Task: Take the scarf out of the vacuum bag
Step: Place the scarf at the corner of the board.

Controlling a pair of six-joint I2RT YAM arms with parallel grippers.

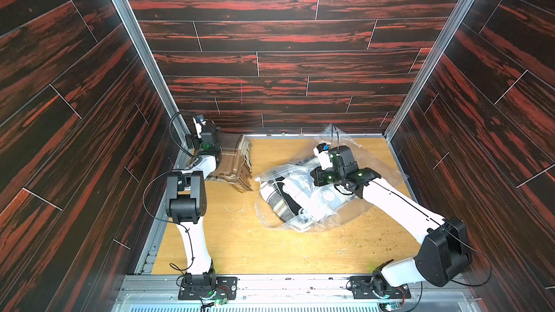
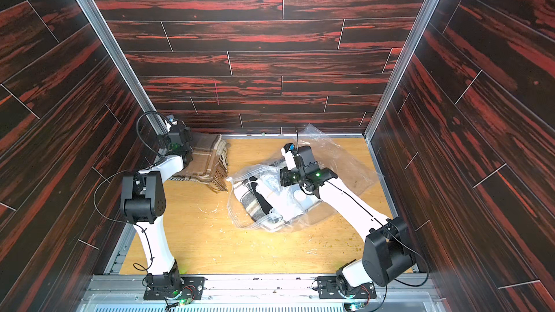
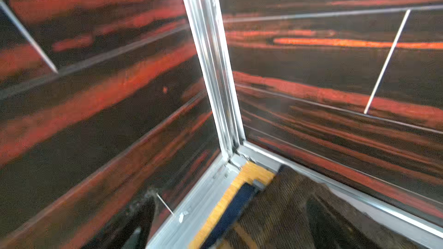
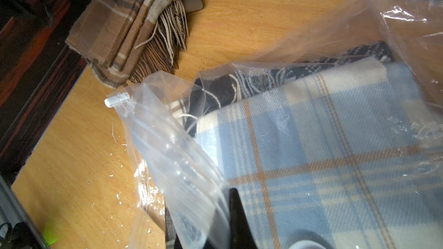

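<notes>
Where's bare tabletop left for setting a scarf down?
Widest: table strip between near rail and vacuum bag. Smaller: along the back wall, between brown scarf and bag. Crowded: far-left corner, right half.

The vacuum bag (image 4: 167,154) runs past the right wrist view's edge (jaws there mostly cut off).

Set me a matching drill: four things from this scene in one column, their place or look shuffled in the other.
1. brown plaid scarf
2. blue plaid scarf
3. zip slider clip
4. vacuum bag

A. clear and crinkly
B. lying outside the bag, at a far corner of the table
C. inside the bag
D. white, at one end of the bag's zip edge

Pairs: 1-B, 2-C, 3-D, 4-A
</notes>
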